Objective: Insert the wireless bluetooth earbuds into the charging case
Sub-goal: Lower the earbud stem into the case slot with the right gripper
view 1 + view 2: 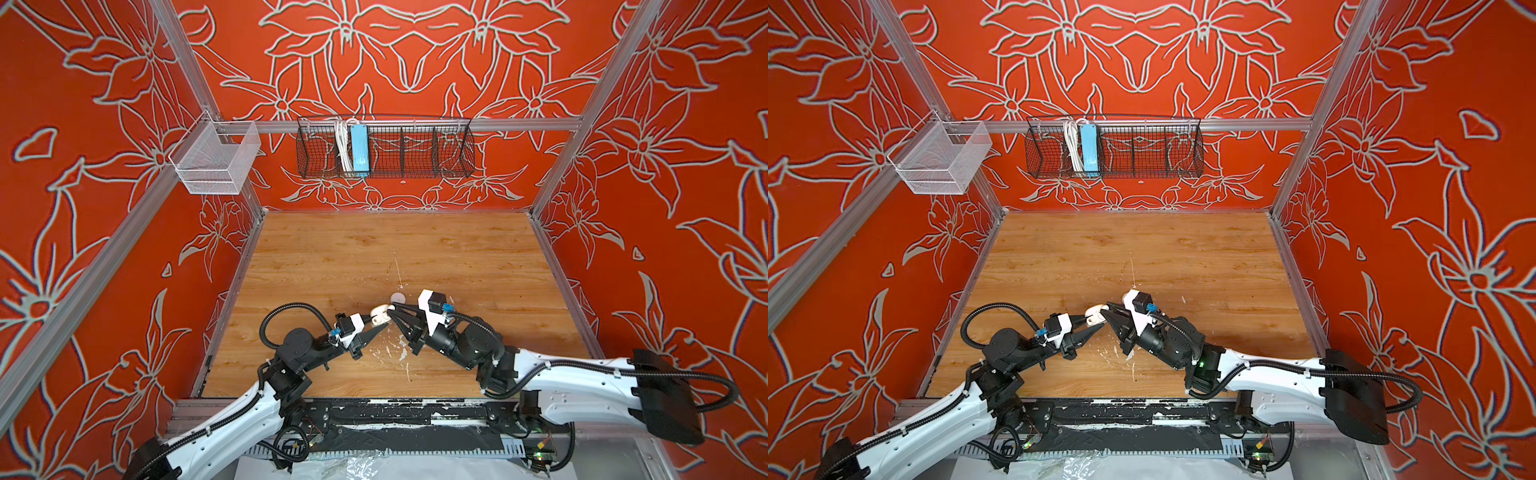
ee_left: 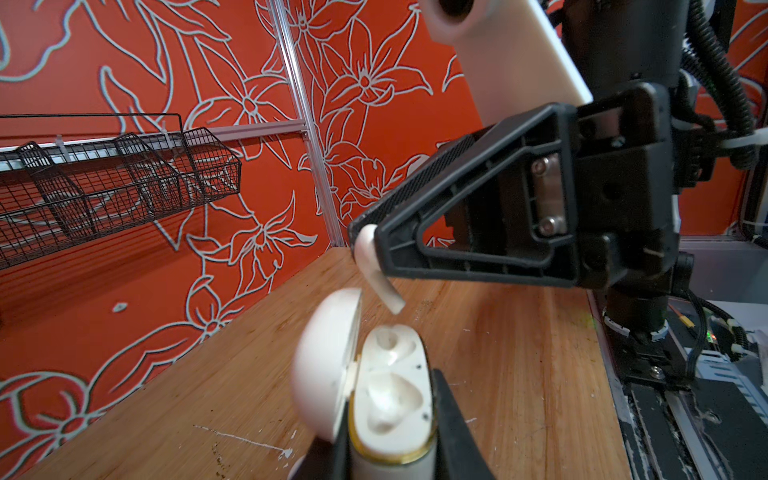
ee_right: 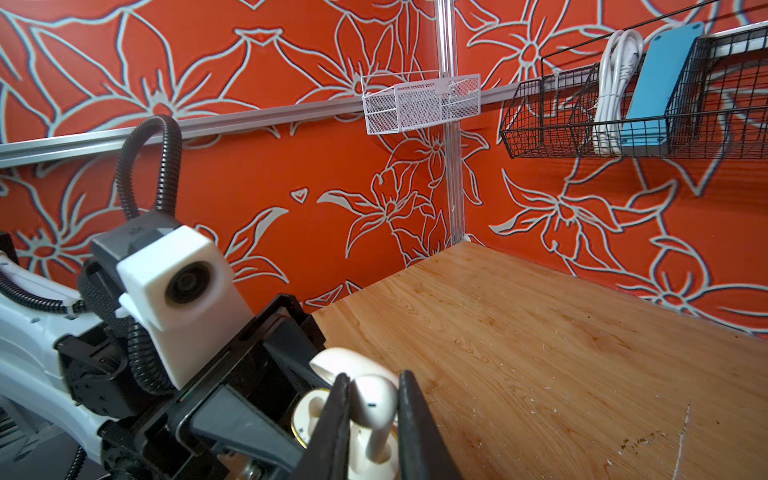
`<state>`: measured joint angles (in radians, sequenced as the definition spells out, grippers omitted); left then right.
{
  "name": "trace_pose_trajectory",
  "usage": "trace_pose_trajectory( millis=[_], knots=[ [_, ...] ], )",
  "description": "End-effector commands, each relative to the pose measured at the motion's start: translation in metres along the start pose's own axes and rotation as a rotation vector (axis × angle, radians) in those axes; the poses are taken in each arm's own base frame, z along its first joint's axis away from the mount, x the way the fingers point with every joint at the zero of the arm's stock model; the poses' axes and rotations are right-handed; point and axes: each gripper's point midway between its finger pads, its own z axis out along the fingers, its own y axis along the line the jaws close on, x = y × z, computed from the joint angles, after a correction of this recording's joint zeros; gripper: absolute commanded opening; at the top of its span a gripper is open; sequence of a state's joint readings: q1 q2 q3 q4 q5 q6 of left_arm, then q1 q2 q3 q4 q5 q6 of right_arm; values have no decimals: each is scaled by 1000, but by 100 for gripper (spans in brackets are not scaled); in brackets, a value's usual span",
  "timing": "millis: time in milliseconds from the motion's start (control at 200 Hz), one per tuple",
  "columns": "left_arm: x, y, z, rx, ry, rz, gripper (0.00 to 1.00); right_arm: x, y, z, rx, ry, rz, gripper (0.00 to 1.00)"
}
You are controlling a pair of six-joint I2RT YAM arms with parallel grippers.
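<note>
One glossy white short-stemmed plastic earbud [image 2: 380,278] is visible, pinched in the right tool [image 3: 373,395] just above the single white oval charging case [image 2: 390,386], stem tilted down towards it. The left tool [image 1: 379,322] is clamped on the case's base. The case's lid is hinged open. It has two sockets, and at least one is empty. A small round white object [image 1: 397,297] lies on the wooden worktop [image 1: 374,249] just beyond the case.

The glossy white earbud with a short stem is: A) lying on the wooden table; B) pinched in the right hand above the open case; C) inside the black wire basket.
B: the right hand pinches the white earbud, stem just above the open white case.
</note>
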<state>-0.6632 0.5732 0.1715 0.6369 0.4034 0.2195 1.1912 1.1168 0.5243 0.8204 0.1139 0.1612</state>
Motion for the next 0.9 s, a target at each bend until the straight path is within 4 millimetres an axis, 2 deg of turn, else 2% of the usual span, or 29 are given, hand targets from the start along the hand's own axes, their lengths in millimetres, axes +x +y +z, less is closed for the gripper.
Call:
trace_pose_trajectory(
  millis=[0, 490, 896],
  knots=[
    [-17, -3, -1, 14, -63, 26, 0, 0, 3, 1, -12, -10, 3, 14],
    [-21, -4, -2, 21, -74, 20, 0, 9, -2, 4, 16, -3, -5, 15],
    [-25, 8, -2, -39, -60, -58, 0, 17, -2, 6, 6, -20, -58, 14]
  ],
)
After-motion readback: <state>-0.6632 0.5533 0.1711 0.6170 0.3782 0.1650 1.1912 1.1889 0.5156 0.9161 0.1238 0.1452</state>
